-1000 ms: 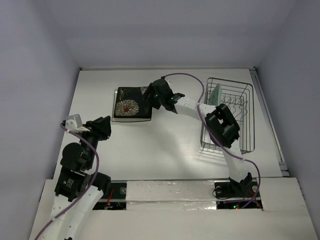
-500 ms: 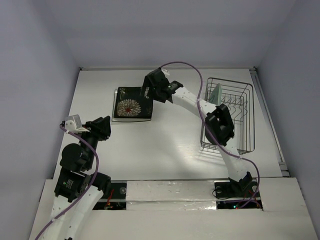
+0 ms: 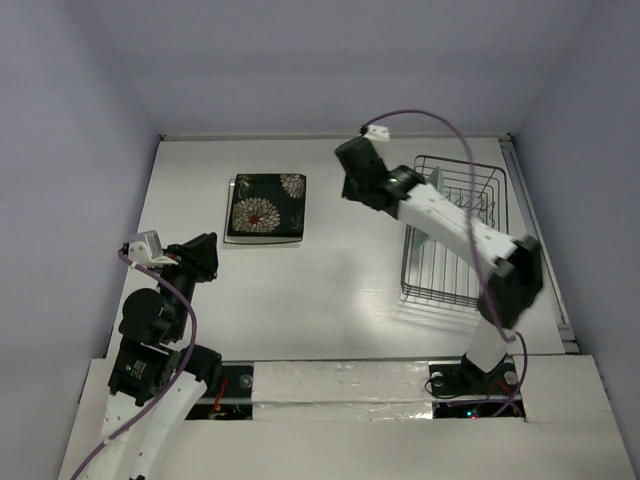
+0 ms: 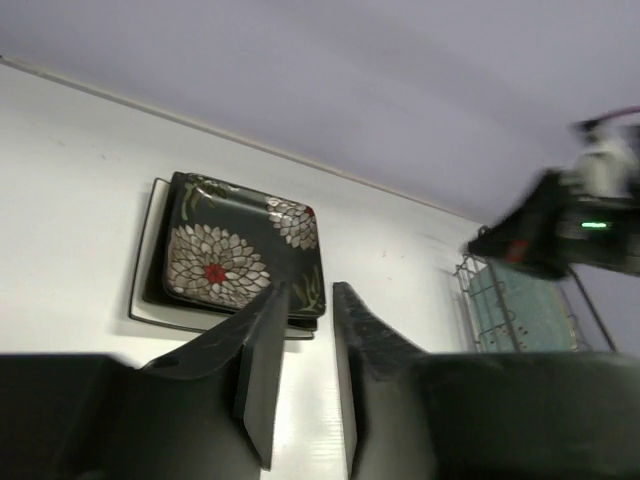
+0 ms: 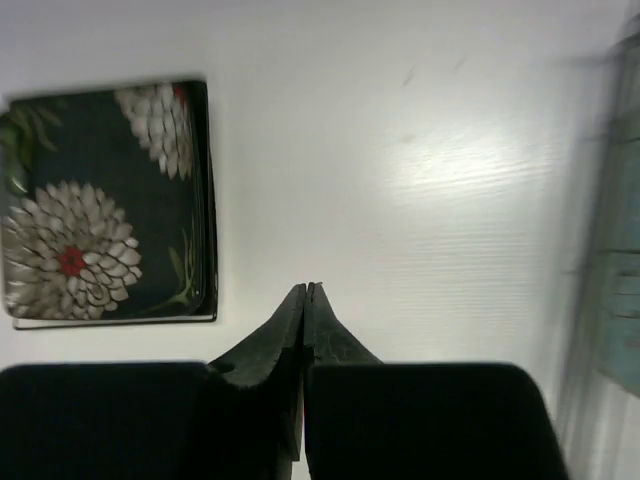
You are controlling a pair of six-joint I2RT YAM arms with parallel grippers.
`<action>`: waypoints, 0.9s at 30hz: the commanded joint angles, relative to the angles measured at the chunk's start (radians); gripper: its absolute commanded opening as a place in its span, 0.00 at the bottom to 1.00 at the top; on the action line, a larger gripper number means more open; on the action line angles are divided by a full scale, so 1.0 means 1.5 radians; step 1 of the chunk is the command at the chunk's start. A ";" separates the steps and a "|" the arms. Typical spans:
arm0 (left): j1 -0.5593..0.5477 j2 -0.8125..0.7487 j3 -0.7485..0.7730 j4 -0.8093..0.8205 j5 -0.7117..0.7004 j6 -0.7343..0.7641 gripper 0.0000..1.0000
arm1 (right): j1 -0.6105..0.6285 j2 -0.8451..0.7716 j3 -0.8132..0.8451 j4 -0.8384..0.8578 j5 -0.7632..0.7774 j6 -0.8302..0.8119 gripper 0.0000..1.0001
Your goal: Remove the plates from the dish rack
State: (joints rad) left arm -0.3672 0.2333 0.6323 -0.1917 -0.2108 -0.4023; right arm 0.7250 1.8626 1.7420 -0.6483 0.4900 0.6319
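Observation:
A black plate with white-red flowers (image 3: 265, 205) (image 4: 230, 255) (image 5: 100, 230) lies on top of a stack, with a white plate's rim (image 3: 231, 212) (image 4: 148, 265) showing underneath. At the right, the dark wire dish rack (image 3: 488, 235) (image 4: 466, 290) holds a pale mint-green plate (image 3: 432, 186) (image 4: 520, 310) standing on edge. My right gripper (image 3: 352, 188) (image 5: 308, 288) hovers between the stack and the rack, shut on nothing. Near the front left, my left gripper (image 3: 209, 245) (image 4: 308, 288) has a narrow gap between its fingers and holds nothing.
The white table (image 3: 330, 270) is walled at the back and both sides. The right arm (image 3: 460, 230) reaches over the rack's left part, and its purple cable (image 3: 440, 118) arches above it.
My right gripper has pulled away from the flowered plate, swung right toward the rack and shut. The left gripper's gap has narrowed.

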 commanded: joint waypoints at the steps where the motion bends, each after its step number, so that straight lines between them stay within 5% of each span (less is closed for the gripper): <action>1: -0.003 -0.008 -0.004 0.029 0.002 0.003 0.16 | -0.030 -0.217 -0.074 -0.020 0.164 -0.057 0.00; 3: -0.003 -0.006 -0.004 0.028 0.002 0.002 0.10 | -0.056 -0.272 -0.144 -0.046 0.182 -0.066 0.00; 5: -0.003 -0.006 -0.002 0.026 0.002 0.000 0.09 | -0.105 -0.334 -0.197 -0.053 0.151 -0.090 0.11; 6: -0.003 -0.006 -0.002 0.026 0.002 -0.001 0.09 | -0.123 -0.346 -0.207 -0.057 0.129 -0.100 0.37; 9: -0.003 -0.005 -0.003 0.025 0.002 0.000 0.10 | -0.158 -0.343 -0.212 -0.094 0.111 -0.129 0.75; 11: -0.003 -0.006 -0.003 0.026 0.002 0.000 0.15 | -0.165 -0.312 -0.203 -0.114 0.113 -0.137 0.83; 16: -0.003 -0.011 -0.003 0.026 0.002 0.000 0.31 | -0.210 -0.250 -0.177 -0.105 0.083 -0.174 0.81; 23: -0.003 -0.013 -0.003 0.026 0.002 0.001 0.35 | -0.231 -0.137 -0.134 -0.151 0.119 -0.187 0.73; 27: -0.003 -0.014 -0.002 0.027 0.002 0.001 0.36 | -0.237 -0.095 -0.127 -0.171 0.132 -0.200 0.60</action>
State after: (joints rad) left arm -0.3672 0.2203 0.6323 -0.1917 -0.2104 -0.4034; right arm 0.3786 1.6981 1.4975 -0.8604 0.6407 0.3576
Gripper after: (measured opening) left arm 0.353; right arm 0.630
